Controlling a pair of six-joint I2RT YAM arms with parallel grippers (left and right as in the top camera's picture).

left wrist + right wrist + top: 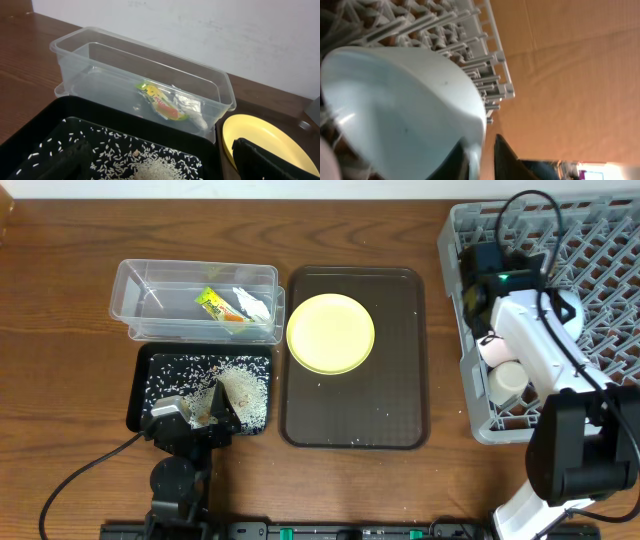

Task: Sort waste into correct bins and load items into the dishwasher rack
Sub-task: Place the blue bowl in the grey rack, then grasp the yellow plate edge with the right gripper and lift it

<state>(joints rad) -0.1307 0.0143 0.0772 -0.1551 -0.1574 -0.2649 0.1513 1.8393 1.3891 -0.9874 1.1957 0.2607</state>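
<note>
Left gripper (198, 411): lower left of the overhead view, high over the near edge of the black tray (137, 395). Its fingers are spread wide and hold nothing.
Why there: it looks placed to deal with the rice (240, 395), which lies loose between and ahead of the fingers.
Right gripper (480, 156): at the right of the overhead view, inside the rack (600, 260). Its fingers are pinched on the rim of the white bowl (400, 110).
Why held so: gripping the rim lets the bowl tilt on edge against the rack's pegs, so it is probably being set in place.
Clear tub (160, 300): upper left, holding the dry litter, which is one wrapper (214, 304) and one white scrap (250, 303).
Black tray contents: many rice grains, scattered on the left and heaped toward the right.
Plate (330, 332): one, lying flat at the top of the brown tray (400, 400) in the centre. It is not yet in the rack.
Cup (505, 383): one, in the rack's lower left part beside the right arm.
Count of bins: two, one clear and one black, touching edge to edge.
Count of bowls: one for certain. A white round shape behind the arm may be the same one.
Chopsticks: none visible.
</note>
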